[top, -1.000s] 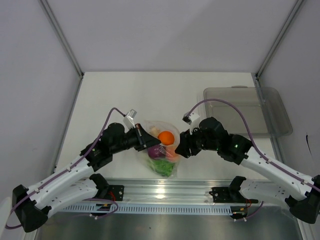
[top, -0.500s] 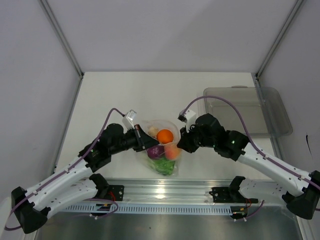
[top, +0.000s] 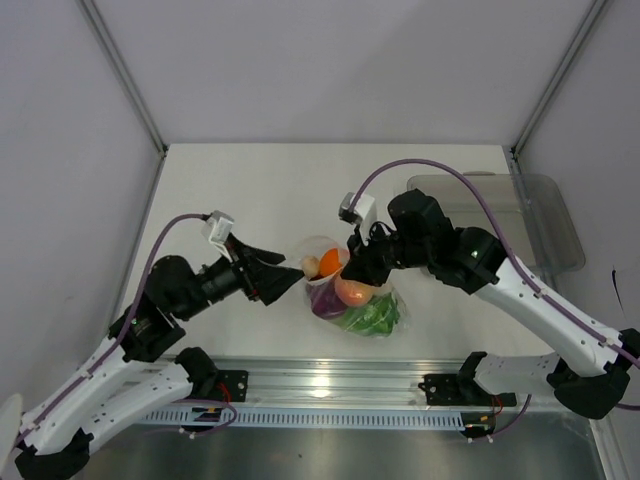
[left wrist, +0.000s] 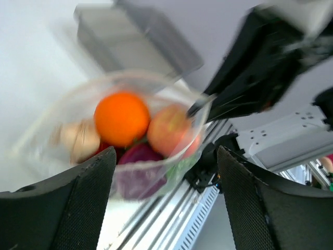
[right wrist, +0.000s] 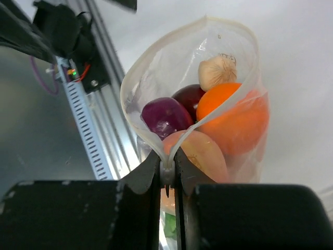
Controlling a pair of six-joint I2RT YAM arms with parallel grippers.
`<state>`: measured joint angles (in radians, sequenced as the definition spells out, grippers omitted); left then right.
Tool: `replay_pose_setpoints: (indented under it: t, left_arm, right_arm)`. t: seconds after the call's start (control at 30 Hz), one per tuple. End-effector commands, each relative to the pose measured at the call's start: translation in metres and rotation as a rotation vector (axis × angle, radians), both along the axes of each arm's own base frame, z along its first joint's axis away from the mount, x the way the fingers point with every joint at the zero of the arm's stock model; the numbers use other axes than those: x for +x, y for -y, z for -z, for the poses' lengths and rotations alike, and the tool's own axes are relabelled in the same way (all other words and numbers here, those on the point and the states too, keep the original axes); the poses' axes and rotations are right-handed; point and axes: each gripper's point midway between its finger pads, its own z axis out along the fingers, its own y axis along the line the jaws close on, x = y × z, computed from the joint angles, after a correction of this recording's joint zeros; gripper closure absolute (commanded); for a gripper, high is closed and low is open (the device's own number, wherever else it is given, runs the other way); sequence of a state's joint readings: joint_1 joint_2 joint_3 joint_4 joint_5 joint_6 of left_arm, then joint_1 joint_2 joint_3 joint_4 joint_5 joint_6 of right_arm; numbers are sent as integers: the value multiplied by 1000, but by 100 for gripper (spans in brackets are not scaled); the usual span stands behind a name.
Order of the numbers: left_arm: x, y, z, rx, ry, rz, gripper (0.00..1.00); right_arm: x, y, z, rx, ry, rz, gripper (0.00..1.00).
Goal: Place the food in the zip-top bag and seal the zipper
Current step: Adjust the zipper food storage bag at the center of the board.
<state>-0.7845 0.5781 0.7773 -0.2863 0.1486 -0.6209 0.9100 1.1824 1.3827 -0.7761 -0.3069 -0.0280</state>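
The right arm reaches in over mid-table, the right gripper (right wrist: 167, 173) pinched tight on the rim of the zip-top bag (top: 352, 300). The bag's mouth stands open, with the food (right wrist: 229, 112) inside. The left gripper (top: 292, 272) is spread wide just beside the bag's left edge. The table (top: 230, 190) lies bare to the far left, and the tray (top: 495, 215) sits to the right.

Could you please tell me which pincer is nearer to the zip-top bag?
Right. The right pincer is clamped on the rim of the zip-top bag; the left pincer is open beside its opposite side, gripping nothing.

clear bag (right wrist: 174, 65), orange fruit (right wrist: 235, 119), purple fruit (right wrist: 165, 115)
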Motion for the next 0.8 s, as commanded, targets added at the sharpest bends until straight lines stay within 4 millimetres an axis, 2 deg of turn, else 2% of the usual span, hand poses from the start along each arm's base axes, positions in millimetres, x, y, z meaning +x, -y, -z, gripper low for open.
replay_pose_setpoints:
  t: [0.0,0.07,0.23,0.37,0.47,0.53,0.6,0.63,0.77]
  left_arm:
    - [-15,1,-57,-34,305,102,13]
    - [-22,10,-69,-40,387,178,3]
    - [-31,28,-72,8,490,320,0]
    - [-40,37,-67,12,568,417,1]
    - [-53,48,-53,28,569,553,1]
    - [-52,54,-41,41,543,595,1]
    - [-58,58,-42,11,570,641,1]
    - [-59,61,-33,12,554,666,0]
    - [-73,67,-32,-36,552,791,1]
  right_arm:
    - [-27,-10,-16,52,-40,-166,100]
    - [-36,-13,-12,47,-74,-214,100]
    - [-62,-12,-8,27,-149,-311,100]
    - [-76,-8,-12,32,-183,-350,100]
    - [-83,-5,-11,33,-203,-371,100]
    - [-88,-4,-12,41,-217,-389,100]
    - [-92,-4,-15,56,-218,-406,100]
    - [-93,-4,-16,62,-221,-410,100]
    - [-97,-3,-16,58,-227,-421,100]
